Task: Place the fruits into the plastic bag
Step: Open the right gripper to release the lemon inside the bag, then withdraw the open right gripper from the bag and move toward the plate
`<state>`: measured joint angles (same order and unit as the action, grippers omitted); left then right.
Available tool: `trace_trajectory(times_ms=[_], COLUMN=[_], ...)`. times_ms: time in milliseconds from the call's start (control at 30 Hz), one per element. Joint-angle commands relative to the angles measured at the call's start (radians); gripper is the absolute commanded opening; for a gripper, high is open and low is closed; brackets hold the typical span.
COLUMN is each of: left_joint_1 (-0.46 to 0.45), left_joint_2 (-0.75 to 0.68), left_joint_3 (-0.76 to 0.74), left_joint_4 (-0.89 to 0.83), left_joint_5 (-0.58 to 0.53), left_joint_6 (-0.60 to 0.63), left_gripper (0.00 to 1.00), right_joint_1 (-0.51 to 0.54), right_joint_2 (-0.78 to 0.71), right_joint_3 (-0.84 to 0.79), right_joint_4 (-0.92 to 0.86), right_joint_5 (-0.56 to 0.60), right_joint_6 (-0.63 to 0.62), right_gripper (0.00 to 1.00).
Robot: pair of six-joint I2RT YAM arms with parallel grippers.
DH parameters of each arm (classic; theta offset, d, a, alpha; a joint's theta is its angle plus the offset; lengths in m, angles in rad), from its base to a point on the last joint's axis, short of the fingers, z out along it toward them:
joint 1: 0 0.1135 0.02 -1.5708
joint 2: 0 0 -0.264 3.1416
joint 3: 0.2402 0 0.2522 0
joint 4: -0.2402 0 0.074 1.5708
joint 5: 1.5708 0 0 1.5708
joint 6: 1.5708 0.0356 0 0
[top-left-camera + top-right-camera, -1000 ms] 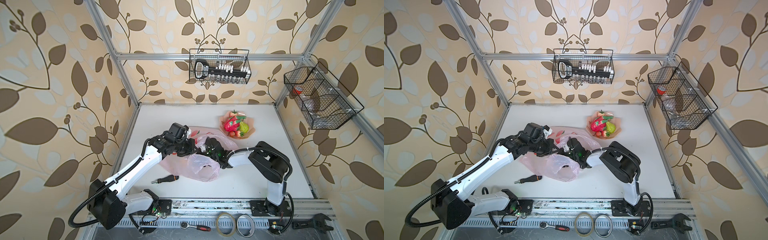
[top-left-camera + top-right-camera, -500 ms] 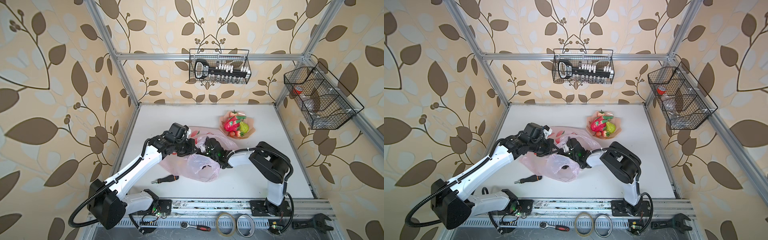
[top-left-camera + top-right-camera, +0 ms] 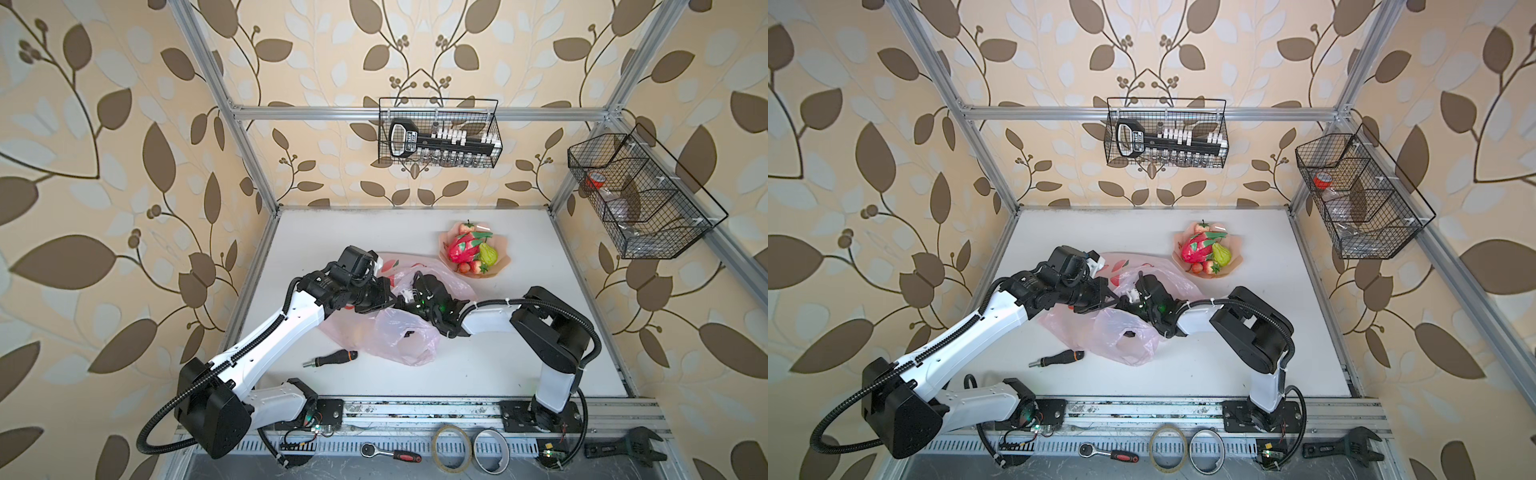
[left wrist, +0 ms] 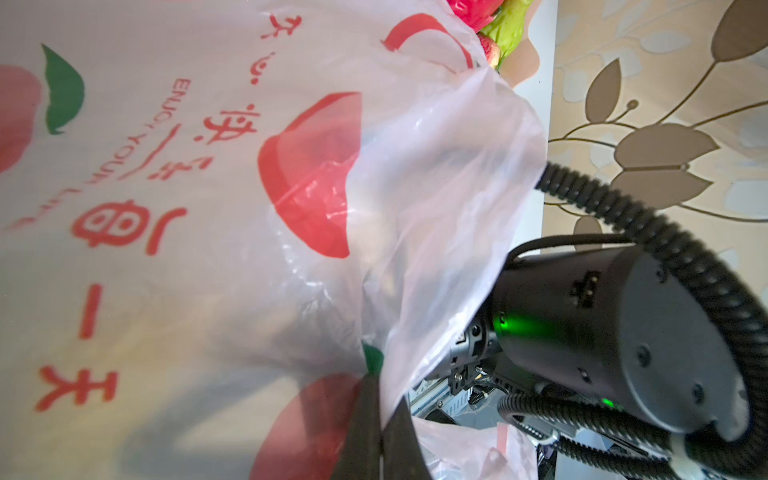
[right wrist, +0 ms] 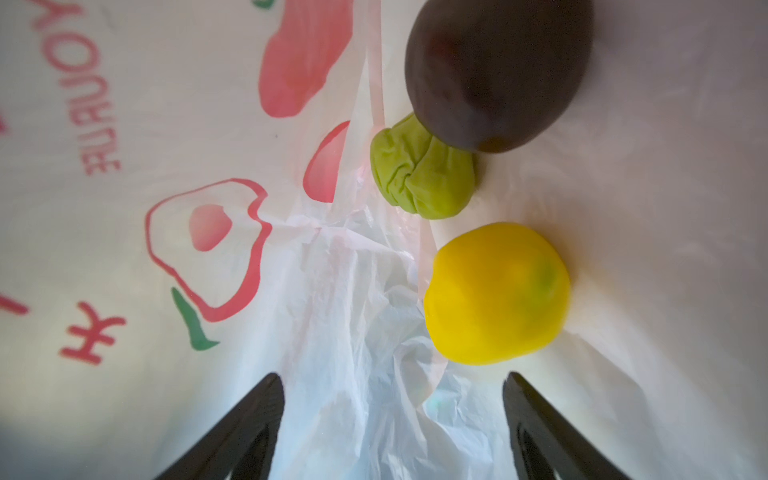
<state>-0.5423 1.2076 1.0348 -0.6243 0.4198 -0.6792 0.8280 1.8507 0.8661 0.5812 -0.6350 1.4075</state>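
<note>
Both sets of fingers work at the mouth of the plastic bag [image 3: 399, 338]. Our right fingers [image 5: 249, 432] stand wide apart and empty inside it, with crumpled film between them. The lemon [image 5: 496, 293] lies free just ahead of them, and the plum [image 5: 498, 70] with a lumpy green fruit beside it sits beyond; all rest on the bag's inner wall. Our left fingers [image 4: 365, 424] are pinched shut on the bag's edge, holding the opening up.

We judge the drop of one fruit finished and the task partly done. The dragon fruit [image 3: 463, 247], pear [image 3: 489, 254] and strawberries [image 3: 471, 268] lie on the plate [image 3: 505, 266], toward the back of the worktop [image 3: 498, 365] and near the bag. Next we need to draw the right fingers straight back out without snagging the thin film, then reach for the plate with the left pinch kept firm.

Outward, the right forearm [image 3: 486, 322] lies low and almost level, reaching toward the middle from a folded elbow. The left arm [image 3: 291, 328] stretches diagonally from its base, wrist bent toward the bag.
</note>
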Motion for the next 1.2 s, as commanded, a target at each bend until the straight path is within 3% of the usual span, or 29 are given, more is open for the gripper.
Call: trace_trajectory(times_ms=[0, 667, 1167], left_joint_1=[0.004, 0.002, 0.002], left_joint_2=[0.001, 0.001, -0.005], left_joint_3=[0.040, 0.045, 0.042], left_joint_4=[0.000, -0.007, -0.007], left_joint_5=[-0.004, -0.012, -0.010], left_joint_6=[0.012, 0.020, 0.020], left_gripper=[0.00, 0.00, 0.00], right_joint_1=[-0.010, -0.060, -0.108], right_joint_2=[-0.047, -0.314, -0.643], right_joint_3=[-0.032, -0.227, -0.343], right_joint_4=[-0.023, -0.168, -0.463], right_joint_5=[0.015, 0.078, 0.133], right_joint_6=[-0.016, -0.105, -0.242], right_gripper=[0.83, 0.96, 1.00])
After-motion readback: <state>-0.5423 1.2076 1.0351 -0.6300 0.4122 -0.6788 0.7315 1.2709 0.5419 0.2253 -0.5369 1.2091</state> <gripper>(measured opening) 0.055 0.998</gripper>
